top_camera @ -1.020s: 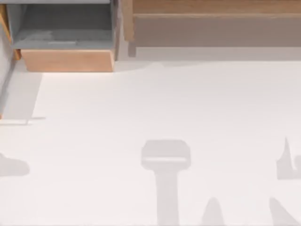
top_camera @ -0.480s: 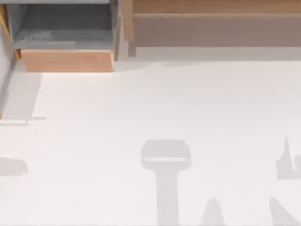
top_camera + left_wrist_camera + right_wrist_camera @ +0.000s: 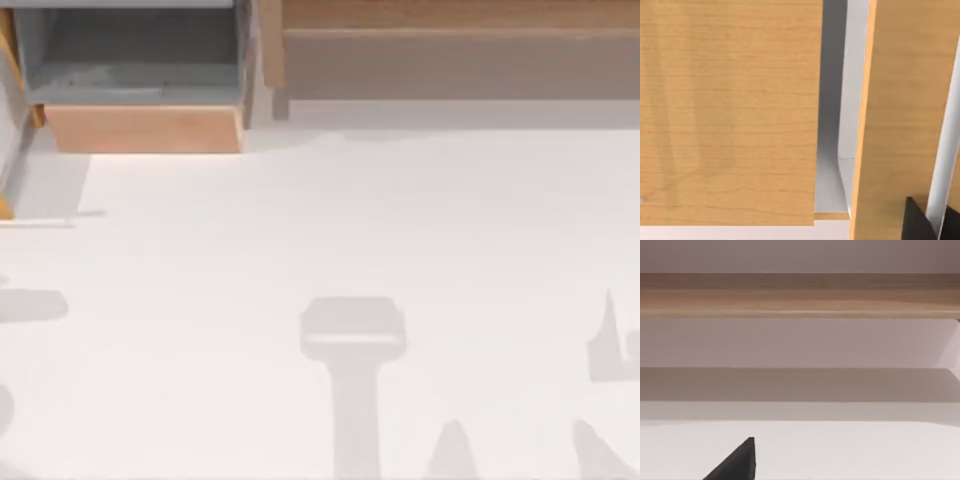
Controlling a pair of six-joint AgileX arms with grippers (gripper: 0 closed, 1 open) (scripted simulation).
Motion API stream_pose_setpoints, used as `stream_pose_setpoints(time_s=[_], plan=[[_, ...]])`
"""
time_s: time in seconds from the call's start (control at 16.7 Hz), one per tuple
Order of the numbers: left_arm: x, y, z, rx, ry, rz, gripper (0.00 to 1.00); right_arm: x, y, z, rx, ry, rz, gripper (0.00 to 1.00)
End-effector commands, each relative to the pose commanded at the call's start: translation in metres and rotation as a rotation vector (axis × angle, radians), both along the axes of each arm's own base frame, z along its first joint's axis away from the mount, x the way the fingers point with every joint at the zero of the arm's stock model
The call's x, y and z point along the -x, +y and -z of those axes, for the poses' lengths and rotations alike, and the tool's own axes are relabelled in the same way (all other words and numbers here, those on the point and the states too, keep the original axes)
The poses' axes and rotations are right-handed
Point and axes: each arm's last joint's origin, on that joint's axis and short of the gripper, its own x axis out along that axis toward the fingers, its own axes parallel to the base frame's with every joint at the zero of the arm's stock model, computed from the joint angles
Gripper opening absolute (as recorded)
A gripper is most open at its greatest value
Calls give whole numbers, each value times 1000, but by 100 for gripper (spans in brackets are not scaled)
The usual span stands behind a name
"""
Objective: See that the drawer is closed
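The drawer (image 3: 140, 100) at the far left edge stands pulled out, white side exposed; closing remains undone. We face its tan front up close, our left claw's state untellable.

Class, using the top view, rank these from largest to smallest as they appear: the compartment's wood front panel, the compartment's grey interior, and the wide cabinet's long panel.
1. Compartment's grey interior
2. Cabinet's long panel
3. Compartment's front panel

The drawer (image 3: 142, 128) has moved inward; left-side shadows shifted.
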Motion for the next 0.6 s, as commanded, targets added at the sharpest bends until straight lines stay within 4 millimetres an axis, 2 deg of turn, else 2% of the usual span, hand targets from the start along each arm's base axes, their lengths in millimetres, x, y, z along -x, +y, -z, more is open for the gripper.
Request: stream_pose_setpoints(time_s=[0.12, 0.42, 0.6], plan=[[-13, -2, 0, 2, 1, 0, 0, 0, 0, 0, 0, 0, 0, 100], [-13, -1, 1, 8, 8, -5, 0, 0, 0, 0, 0, 0, 0, 100], [-28, 2, 3, 12, 14, -15, 0, 0, 0, 0, 0, 0, 0, 100]])
